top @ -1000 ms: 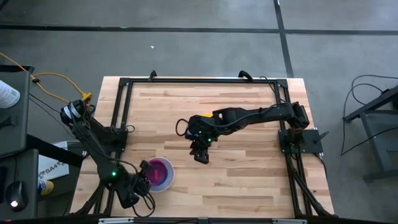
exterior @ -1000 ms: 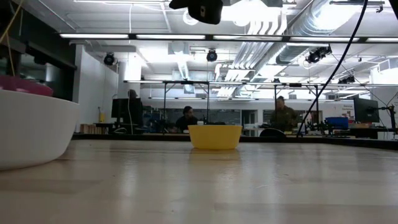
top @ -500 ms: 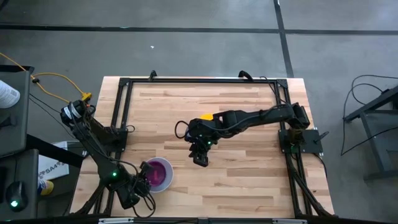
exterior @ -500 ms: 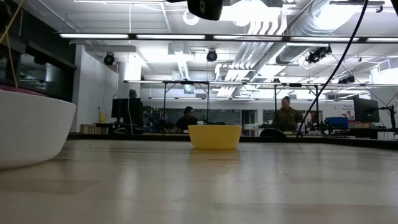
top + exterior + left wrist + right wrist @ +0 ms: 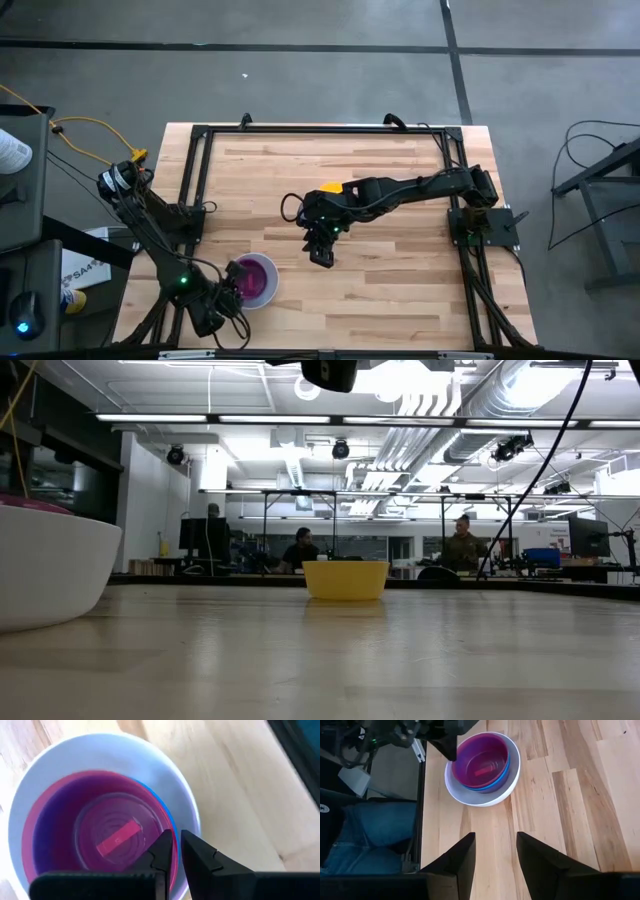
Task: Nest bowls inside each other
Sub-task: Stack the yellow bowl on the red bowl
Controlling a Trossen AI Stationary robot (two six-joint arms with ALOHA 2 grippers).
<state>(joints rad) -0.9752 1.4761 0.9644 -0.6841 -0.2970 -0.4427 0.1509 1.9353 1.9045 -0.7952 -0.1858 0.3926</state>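
A white bowl [image 5: 100, 745] stands at the table's near left with a blue bowl [image 5: 161, 806] and a purple bowl [image 5: 90, 820] nested in it; the low view shows it at the left [image 5: 50, 570]. My left gripper [image 5: 177, 847] hangs over the stack's left rim, pointing steeply down, open by a narrow gap. The yellow bowl [image 5: 346, 580] rests on its base mid-table, partly under the right arm [image 5: 328, 188]. My right gripper [image 5: 495, 842] hovers open high above the middle of the table, right of the stack, holding nothing. My left gripper's fingertips [image 5: 162, 845] stand on either side of the nested bowls' rim [image 5: 170, 827], coming from above. The fingers themselves hide the spot, and I cannot tell whether they touch the rim.
A black frame [image 5: 320, 130] runs along the table's far and side edges. Bare wood lies between the stack and the yellow bowl [image 5: 560, 795]. People sit at desks in the room behind [image 5: 460, 545].
In the low view the purple bowl's rim stood tilted above the white bowl's edge; it has sunk and now barely shows over it. The white bowl has stayed where it was.
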